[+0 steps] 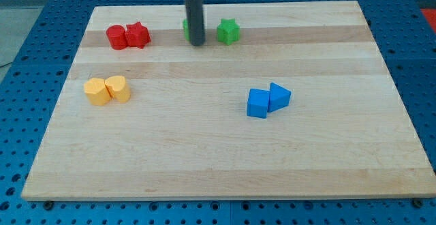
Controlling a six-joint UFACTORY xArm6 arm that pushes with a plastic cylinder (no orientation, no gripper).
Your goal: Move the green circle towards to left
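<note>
The green circle (185, 28) sits near the board's top middle, mostly hidden behind my dark rod; only its left edge shows. My tip (197, 43) is moving low over the board in front of the green circle; the green star (228, 31) lies a little to the right.
A red cylinder (116, 37) and red star (137, 35) touch at the top left. Two yellow blocks (107, 90) sit together at the left. A blue cube (258, 103) and blue triangle (279, 96) touch right of centre. The wooden board (218, 163) lies on a blue table.
</note>
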